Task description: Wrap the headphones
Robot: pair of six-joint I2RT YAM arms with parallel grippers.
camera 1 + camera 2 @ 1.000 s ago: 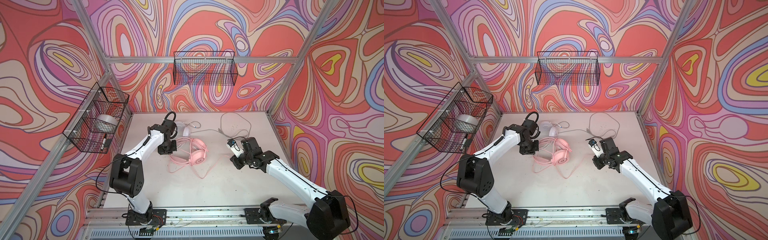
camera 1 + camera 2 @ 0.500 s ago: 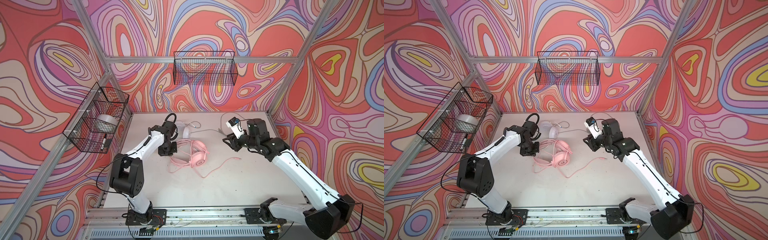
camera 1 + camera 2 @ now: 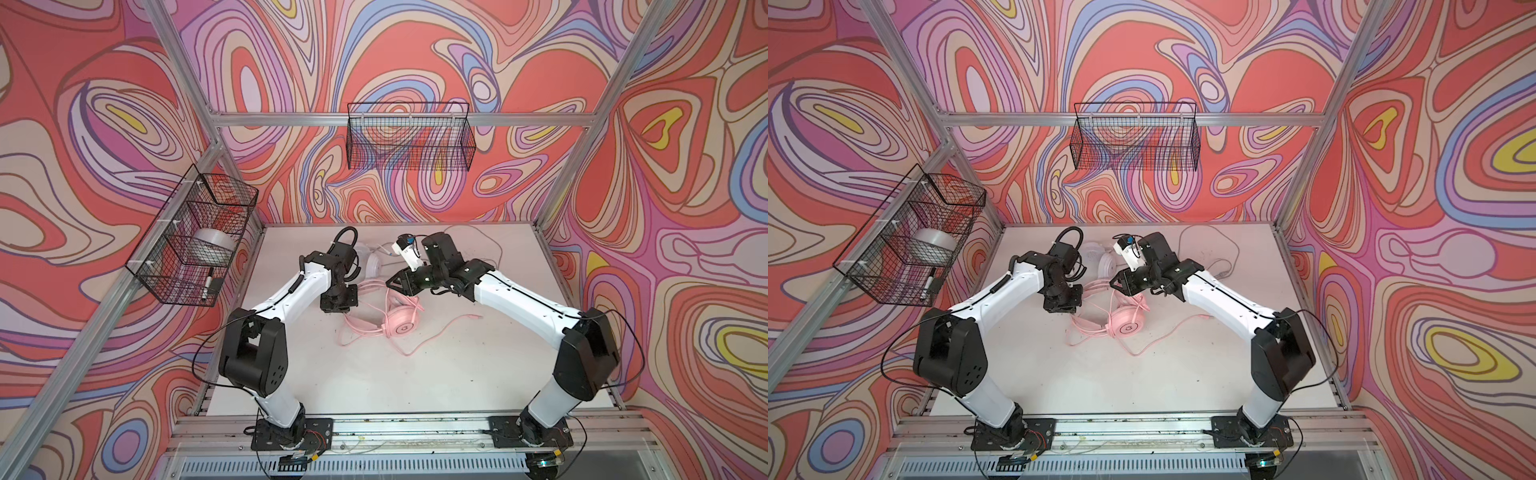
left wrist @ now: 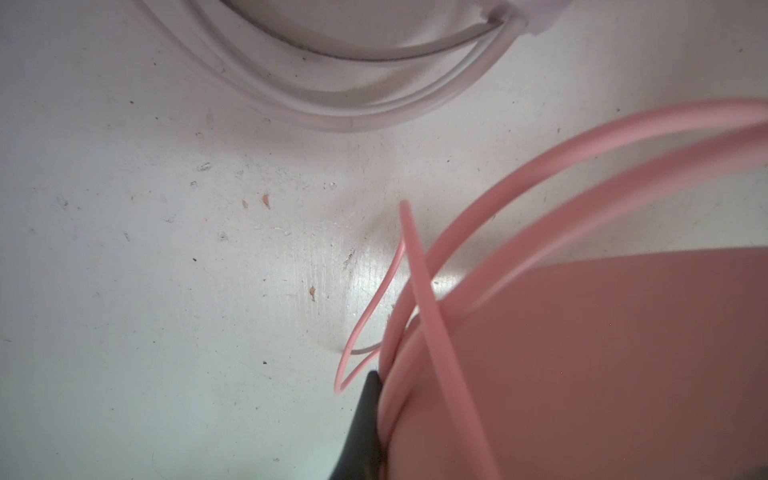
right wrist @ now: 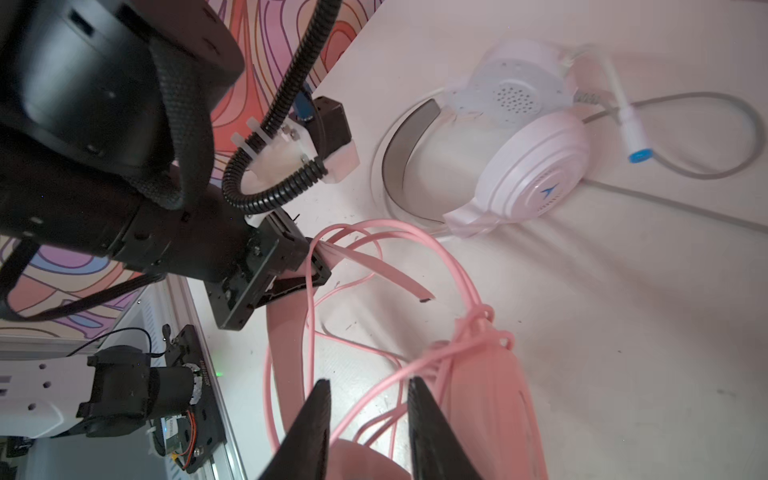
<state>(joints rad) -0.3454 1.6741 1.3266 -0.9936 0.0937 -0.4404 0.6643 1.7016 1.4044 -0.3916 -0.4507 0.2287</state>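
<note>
Swinging in from the right of the table [image 3: 374, 395], the right gripper [image 3: 392, 284] now hangs over the pink headset [image 3: 401, 326] at centre frame in both top views, while the left gripper [image 3: 338, 305] has not budged. The left one stays clamped on the flat pink headband, as the right wrist view shows plainly. The right gripper's fingers [image 5: 318, 415] stand a little apart, with a strand of the pink cord [image 5: 374, 399] running through the gap; they are not pinching it.

The job looks partly done. Several turns of pink cord are gathered in a bunch beside the earcup, but a loose tail trails across the table to the lower right of the headset in a top view [image 3: 440, 332], so more winding remains. The white headset [image 3: 372, 266], just behind the pink one, appears untouched: its grey cord [image 5: 706, 174] sprawls in open loops toward the back of the table.
</note>
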